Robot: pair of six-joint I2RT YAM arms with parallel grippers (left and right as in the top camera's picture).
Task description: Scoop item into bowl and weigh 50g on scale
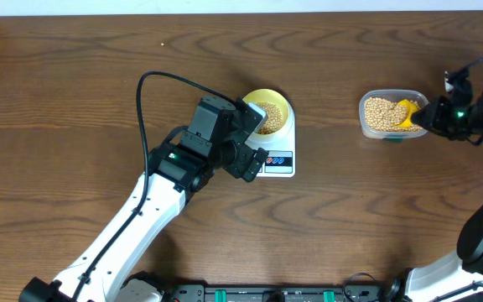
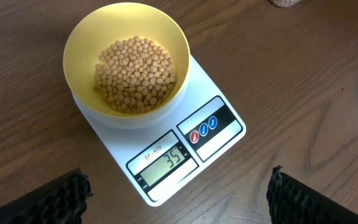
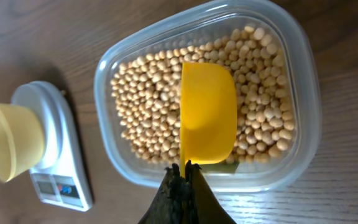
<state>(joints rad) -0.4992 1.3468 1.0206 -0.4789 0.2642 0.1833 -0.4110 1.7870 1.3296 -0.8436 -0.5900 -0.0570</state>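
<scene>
Black ribbed pads (image 2: 51,199) of our left jaws fill the two lower corners of the left wrist view. They stand wide apart and released, with nothing between them but the white rounded-rectangular digital kitchen scale (image 2: 225,142) below. Its grey display (image 2: 168,158) near the bottom centre reads 35, and a dark strip with one red and two blue round buttons (image 2: 204,129) sits to the right of it. On the scale's upper part, in the upper left of that frame, stands the small round pale yellow bowl (image 2: 166,34), upright, with a heap of small round tan beans (image 2: 135,74) covering its bottom. From overhead we see the scale at the centre of the brown wooden surface (image 1: 74,84). Our white and black left arm (image 1: 141,210) reaches up from the lower left so that its wrist overlaps the bowl's left edge. Our right jaws are clenched on the thin handle of the bright yellow plastic scoop (image 3: 207,106), at the bottom centre of the right wrist view. The scoop's cup lies over the middle of the clear rounded-rectangular plastic tub (image 3: 306,74), which is filled with more of the same beans and sits at the upper right of the overhead frame, well apart from the scale.
</scene>
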